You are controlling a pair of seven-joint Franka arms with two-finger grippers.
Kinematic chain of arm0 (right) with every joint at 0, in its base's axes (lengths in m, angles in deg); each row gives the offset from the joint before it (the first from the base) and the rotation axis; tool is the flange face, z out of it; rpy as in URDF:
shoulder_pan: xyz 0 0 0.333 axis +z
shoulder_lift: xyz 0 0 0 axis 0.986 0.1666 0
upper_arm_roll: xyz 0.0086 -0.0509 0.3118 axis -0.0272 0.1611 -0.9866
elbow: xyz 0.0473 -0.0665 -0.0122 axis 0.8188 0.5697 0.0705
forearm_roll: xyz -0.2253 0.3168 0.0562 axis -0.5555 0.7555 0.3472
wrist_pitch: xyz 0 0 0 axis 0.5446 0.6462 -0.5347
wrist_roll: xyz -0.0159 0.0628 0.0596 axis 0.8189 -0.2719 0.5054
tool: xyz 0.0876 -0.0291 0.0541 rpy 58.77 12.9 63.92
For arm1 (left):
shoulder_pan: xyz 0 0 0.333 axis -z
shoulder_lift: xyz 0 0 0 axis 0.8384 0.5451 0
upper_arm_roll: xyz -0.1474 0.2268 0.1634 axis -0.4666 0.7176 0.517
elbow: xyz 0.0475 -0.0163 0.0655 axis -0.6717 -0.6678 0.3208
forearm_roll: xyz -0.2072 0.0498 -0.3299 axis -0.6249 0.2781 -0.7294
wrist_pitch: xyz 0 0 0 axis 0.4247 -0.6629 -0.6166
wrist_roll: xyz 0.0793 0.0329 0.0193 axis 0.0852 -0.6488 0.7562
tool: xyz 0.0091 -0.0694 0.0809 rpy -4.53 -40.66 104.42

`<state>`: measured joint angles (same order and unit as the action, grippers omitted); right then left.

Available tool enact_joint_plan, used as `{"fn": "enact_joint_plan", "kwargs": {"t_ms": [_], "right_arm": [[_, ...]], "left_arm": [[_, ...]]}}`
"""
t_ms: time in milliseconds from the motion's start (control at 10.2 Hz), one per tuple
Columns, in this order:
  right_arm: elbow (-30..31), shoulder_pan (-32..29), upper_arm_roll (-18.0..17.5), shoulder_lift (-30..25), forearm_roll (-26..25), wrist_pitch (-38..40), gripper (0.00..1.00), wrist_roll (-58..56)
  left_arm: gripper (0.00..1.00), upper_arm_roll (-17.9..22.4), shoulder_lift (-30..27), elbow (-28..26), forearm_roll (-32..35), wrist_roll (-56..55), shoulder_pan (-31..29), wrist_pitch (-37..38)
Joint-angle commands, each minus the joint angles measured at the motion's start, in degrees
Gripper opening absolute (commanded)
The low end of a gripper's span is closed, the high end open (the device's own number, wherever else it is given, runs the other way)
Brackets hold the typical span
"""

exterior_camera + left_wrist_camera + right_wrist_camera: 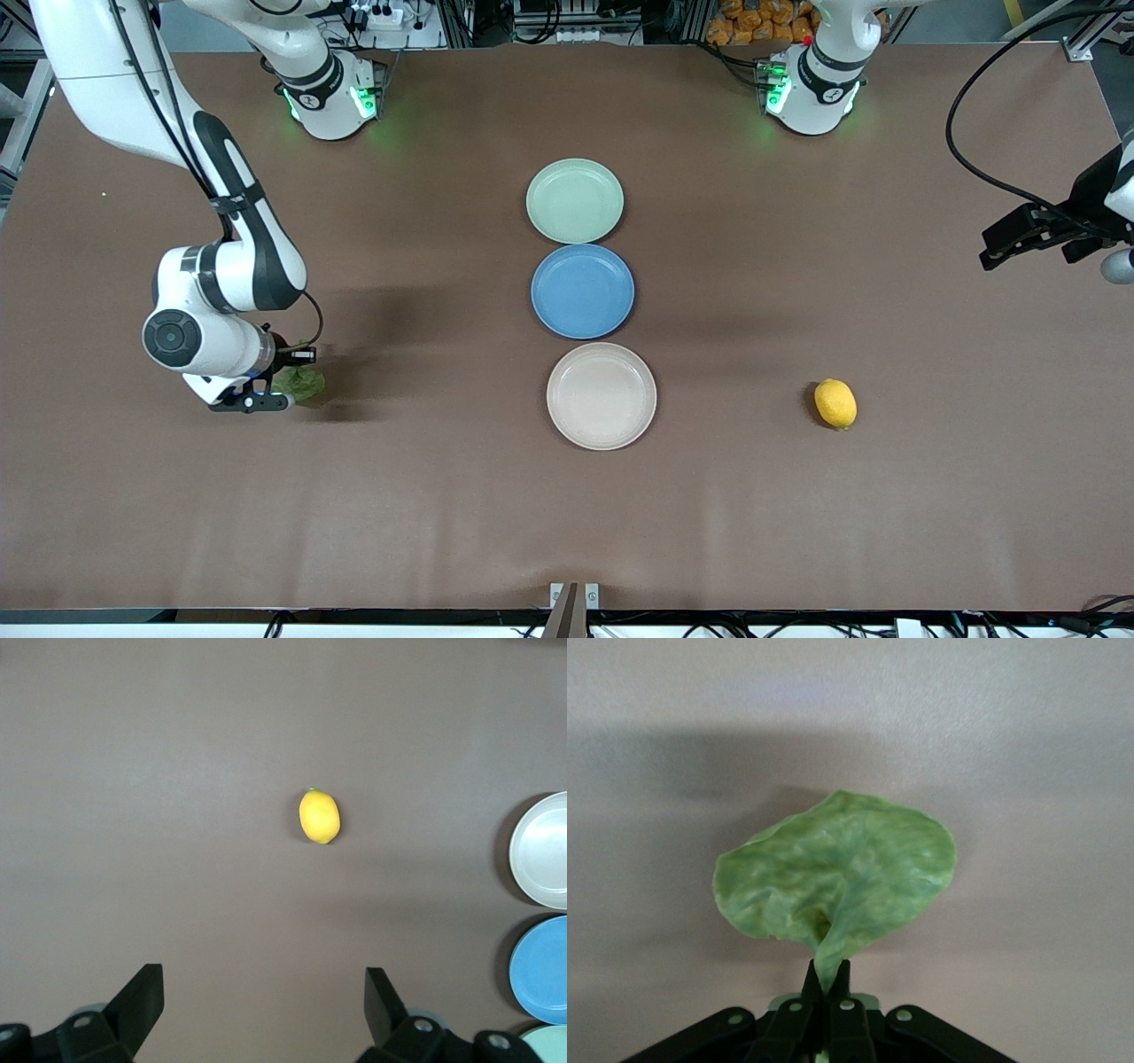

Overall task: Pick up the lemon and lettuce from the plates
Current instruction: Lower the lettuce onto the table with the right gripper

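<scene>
Three plates are lying in a line down the middle of the brown bench (pixel 443 514), each just beside the next: the green plate (pixel 575 201) farthest from the front camera, the blue plate (pixel 582 291) between, and the beige plate (pixel 601 395) nearest. All three are sitting bare.

The lemon (pixel 835 403) is resting on the bench toward the left arm's end, well apart from the beige plate and about level with it. Nothing is standing around it. In the left wrist view the lemon (pixel 319 816) is lying on open bench with the beige plate (pixel 542 850), blue plate (pixel 542 970) and a sliver of the green plate (pixel 549 1043) showing at the edge.

The left end effector (pixel 1019 244) is hanging at the left arm's end of the bench, well away from the lemon, its fingers (pixel 142 997) spread wide and holding nothing; that arm is waiting.

The right arm is bending down from its base, elbow folded and wrist turned low toward the right arm's end of the bench. The right end effector (pixel 266 396) is pinching the lettuce (pixel 301 384) by its narrow end, fingers pressed together on it. In the right wrist view the lettuce (pixel 837 886) is fanning out from the right end effector (pixel 827 983); the leaf seems to be hanging just above the bench, though whether it is touching is hard to tell.
</scene>
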<state>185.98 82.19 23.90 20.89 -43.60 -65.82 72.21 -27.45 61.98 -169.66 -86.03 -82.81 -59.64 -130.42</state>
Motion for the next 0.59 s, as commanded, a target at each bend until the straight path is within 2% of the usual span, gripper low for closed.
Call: {"fn": "enact_joint_plan", "kwargs": {"t_ms": [0, 490], "right_arm": [[2.6, -1.3, -0.9, -1.8, -1.2, -0.6, 0.00, -0.4], [9.0, -2.3, -0.9, -6.0, -3.0, -3.3, 0.00, -0.4]], "left_arm": [[1.00, -0.5, -1.2, -0.3, -1.4, 1.5, -0.4, 0.8], [1.00, -1.2, -1.1, -0.3, -1.5, 1.2, -0.4, 0.8]]}}
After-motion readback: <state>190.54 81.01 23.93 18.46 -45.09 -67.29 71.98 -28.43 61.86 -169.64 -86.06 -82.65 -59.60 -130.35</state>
